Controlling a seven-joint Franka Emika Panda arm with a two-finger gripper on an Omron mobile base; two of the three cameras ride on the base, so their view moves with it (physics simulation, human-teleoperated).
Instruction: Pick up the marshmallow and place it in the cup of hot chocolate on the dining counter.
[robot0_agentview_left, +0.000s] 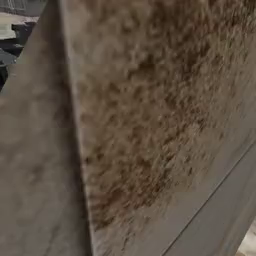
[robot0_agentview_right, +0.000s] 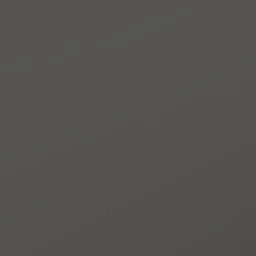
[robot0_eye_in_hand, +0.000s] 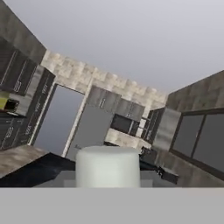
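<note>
My pincer's clamped on the marshmallow (robot0_eye_in_hand: 108, 167), which sits squarely upright in the hand view, slightly wider than tall, kitchen tilted behind.

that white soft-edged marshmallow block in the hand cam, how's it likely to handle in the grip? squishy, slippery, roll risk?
The white, soft-edged marshmallow block has rounded edges and a matte surface, so it is probably soft and may squash under the jaws. It looks light for its bulk and unlikely to slip. Its flat top suggests it would sit rather than roll if released. The fingertips are hidden, so the contact itself cannot be judged.
</note>
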